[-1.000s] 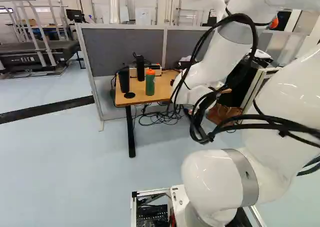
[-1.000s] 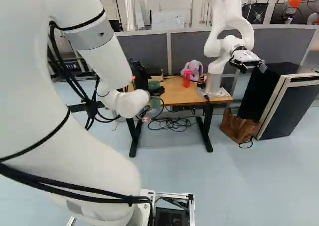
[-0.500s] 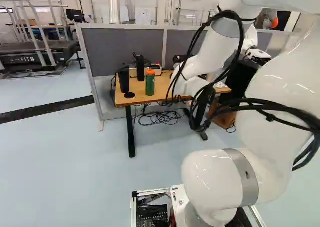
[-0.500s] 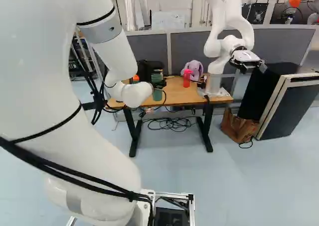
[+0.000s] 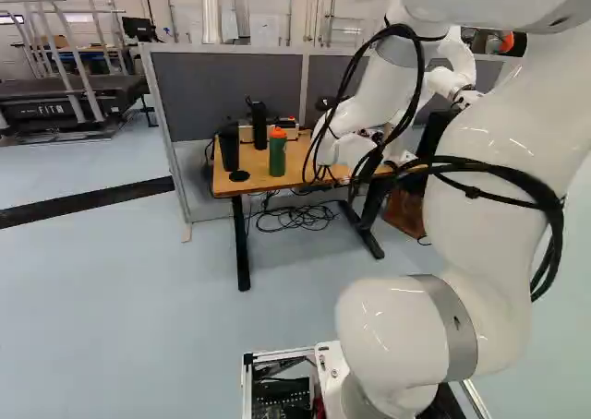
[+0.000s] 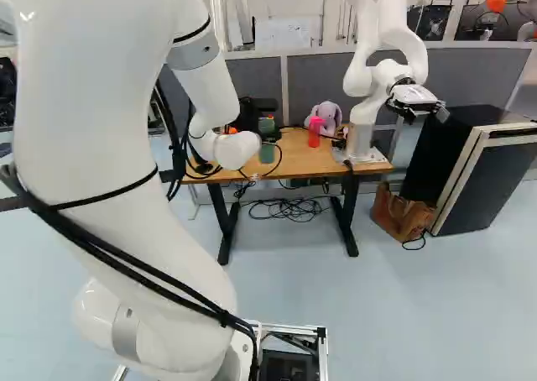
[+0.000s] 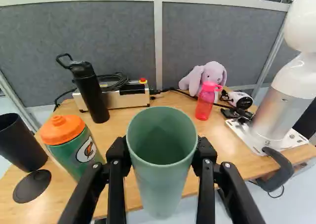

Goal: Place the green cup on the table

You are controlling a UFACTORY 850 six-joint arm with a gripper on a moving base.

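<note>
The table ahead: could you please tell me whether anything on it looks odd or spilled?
One small oddity: a flat black disc, perhaps a lid, lies loose on the table beside the open-topped black cup. I see nothing spilled or knocked over.

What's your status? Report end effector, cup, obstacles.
End effector shut on green cup. Cup upright, not yet released. Orange-lidded bottle standing on table close beside, possible snag.

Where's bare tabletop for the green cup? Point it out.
Bare: table between pink bottle and front edge; another patch between orange-capped bottle and boxy unit. Crowded: the end with black tumbler, black disc and black flask.
</note>
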